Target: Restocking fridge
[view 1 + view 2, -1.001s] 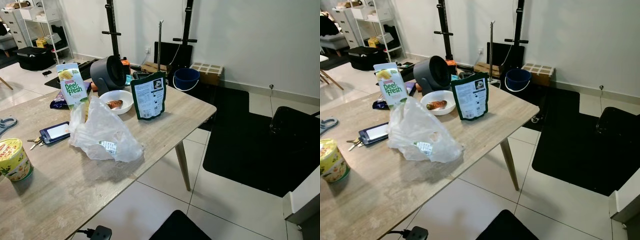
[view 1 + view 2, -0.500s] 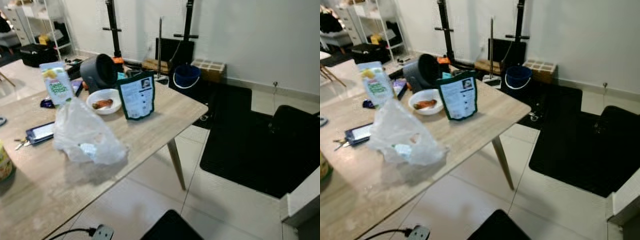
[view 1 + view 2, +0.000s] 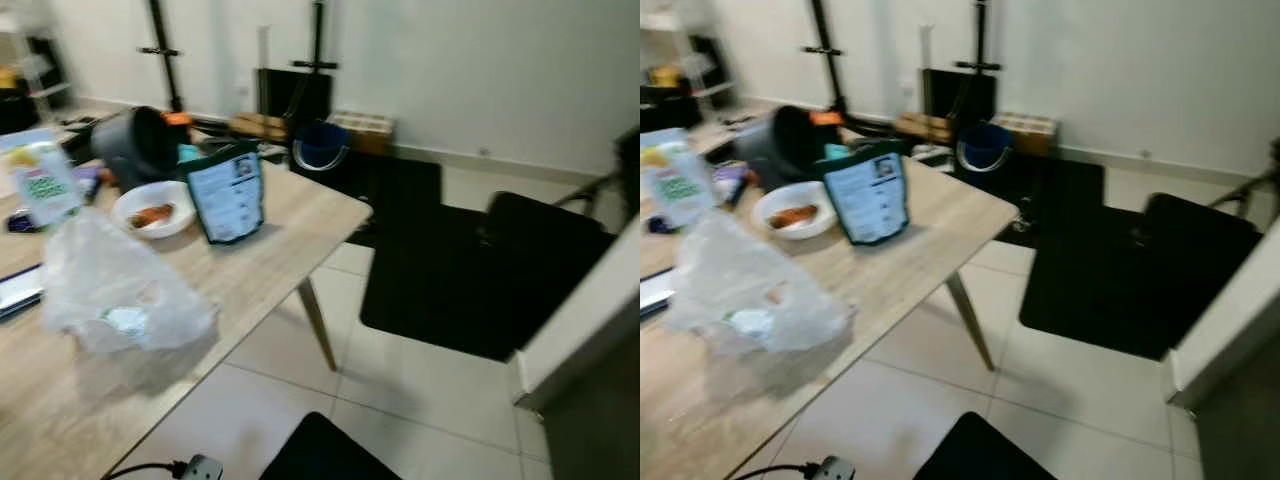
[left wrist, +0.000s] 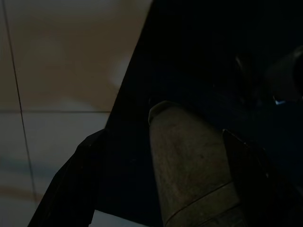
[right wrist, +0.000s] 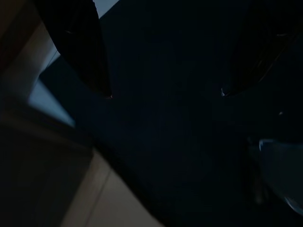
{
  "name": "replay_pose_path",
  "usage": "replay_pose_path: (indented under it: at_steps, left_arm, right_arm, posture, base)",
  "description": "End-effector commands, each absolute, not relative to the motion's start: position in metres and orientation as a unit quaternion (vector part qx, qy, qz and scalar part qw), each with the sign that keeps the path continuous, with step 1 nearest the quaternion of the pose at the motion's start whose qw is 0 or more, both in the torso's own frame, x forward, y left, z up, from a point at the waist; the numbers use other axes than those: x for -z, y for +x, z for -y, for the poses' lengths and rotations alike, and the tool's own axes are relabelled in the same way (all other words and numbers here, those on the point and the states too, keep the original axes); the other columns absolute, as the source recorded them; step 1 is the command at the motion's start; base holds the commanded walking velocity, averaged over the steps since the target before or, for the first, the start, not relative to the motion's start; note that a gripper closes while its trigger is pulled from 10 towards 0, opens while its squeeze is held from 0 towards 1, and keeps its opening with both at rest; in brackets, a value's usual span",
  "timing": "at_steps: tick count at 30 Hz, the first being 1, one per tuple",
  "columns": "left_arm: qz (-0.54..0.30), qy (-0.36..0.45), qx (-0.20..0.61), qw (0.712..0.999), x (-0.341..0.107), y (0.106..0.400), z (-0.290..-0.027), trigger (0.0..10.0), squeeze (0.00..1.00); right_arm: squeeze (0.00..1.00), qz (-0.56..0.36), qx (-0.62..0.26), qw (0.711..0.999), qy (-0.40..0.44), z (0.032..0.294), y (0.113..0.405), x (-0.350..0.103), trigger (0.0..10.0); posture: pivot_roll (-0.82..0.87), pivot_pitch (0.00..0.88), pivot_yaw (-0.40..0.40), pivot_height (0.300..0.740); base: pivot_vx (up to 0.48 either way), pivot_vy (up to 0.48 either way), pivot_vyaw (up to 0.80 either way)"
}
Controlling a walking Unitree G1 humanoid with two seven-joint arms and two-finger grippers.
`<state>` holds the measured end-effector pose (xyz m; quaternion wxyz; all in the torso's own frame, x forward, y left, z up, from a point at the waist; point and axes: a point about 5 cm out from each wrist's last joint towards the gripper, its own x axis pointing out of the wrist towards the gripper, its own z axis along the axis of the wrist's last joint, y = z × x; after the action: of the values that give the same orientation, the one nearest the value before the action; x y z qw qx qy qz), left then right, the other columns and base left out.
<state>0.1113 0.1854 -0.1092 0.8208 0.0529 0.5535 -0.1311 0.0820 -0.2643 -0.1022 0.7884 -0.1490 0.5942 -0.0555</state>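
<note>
The wooden table [image 3: 275,262] holds the groceries, all blurred. A white and green juice carton [image 3: 40,185] stands at its far left. A dark green pouch [image 3: 228,195] stands upright near the far corner, next to a white bowl [image 3: 152,208] with orange food. A crumpled clear plastic bag [image 3: 115,290] lies nearer to me. My left gripper [image 4: 161,137] hangs open over dark floor, with a pale rounded shape seen between its fingers. In its dark wrist view my right gripper [image 5: 165,93] is open with nothing in it.
A dark grey round appliance [image 3: 140,145] sits behind the bowl. A blue bucket [image 3: 322,158] and black stands are by the far wall. A black mat [image 3: 470,270] covers the floor to the right, beside a white edge [image 3: 580,310]. A power strip [image 3: 200,468] lies below.
The camera has swung to the right, so the whole scene has slid left and blurred. The tin and keys have left the picture. Nothing on the table has moved.
</note>
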Motion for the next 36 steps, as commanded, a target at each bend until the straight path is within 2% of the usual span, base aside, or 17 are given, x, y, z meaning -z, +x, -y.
replay_pose_path:
  at_steps: [1, 36]
  left_arm:
    - [-0.59, 0.048, 0.14, 0.793, 0.1155, 0.0887, -0.1833, 10.0, 0.0]
    - [-0.589, 0.05, 0.144, 0.794, 0.1156, 0.0891, -0.1813, 10.0, 0.0]
  right_arm:
    - [0.0, -0.595, 0.061, 0.788, -0.147, 0.265, 0.0824, 0.102, 10.0]
    - [0.0, -0.606, 0.061, 0.778, -0.155, 0.2678, 0.0764, 0.1024, 10.0]
  posture:
    - [0.07, 0.0, -0.022, 0.74]
    - [0.07, 0.0, -0.024, 0.74]
  base:
    - [0.0, 0.0, -0.79]
    - [0.0, 0.0, -0.79]
